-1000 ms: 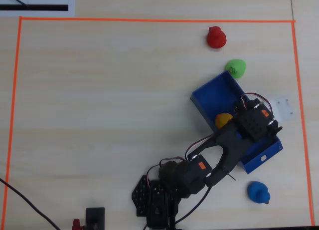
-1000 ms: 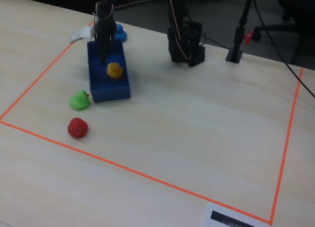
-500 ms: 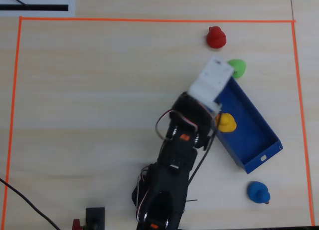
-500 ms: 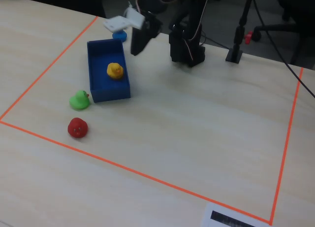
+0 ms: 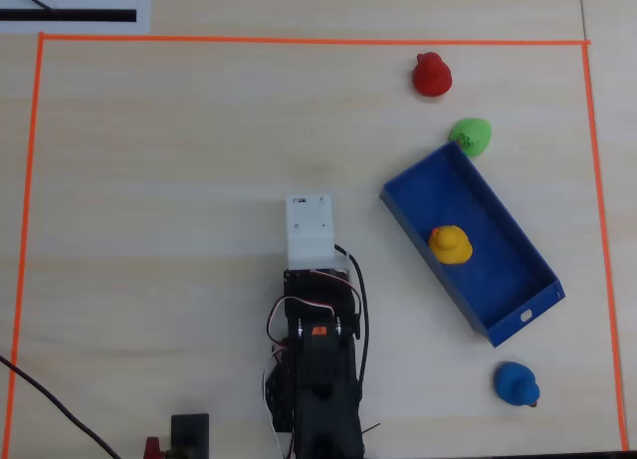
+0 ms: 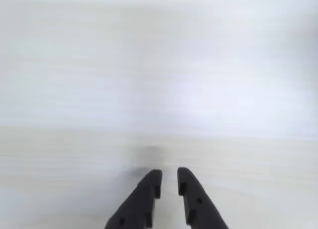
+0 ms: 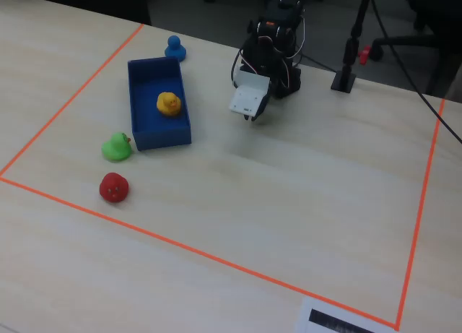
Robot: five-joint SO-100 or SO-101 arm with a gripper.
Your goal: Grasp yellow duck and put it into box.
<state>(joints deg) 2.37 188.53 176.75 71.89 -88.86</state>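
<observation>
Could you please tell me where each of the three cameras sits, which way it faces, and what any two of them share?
Overhead view: above the table, looking straight down; the folded black arm shows at the bottom edge.
Wrist view: rides on the arm, facing blurred bare tabletop; only the black gripper shows, its jaws slightly apart.
Fixed view: across the table from the arm's base, angled down; the whole arm shows at the far side.
Overhead and fixed views share the small yellow rubber duck in the long blue box.

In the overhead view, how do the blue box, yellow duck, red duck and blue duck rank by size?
1. Blue box, by far.
2-4. Yellow duck, red duck, blue duck: they look about alike, too close to rank.
</observation>
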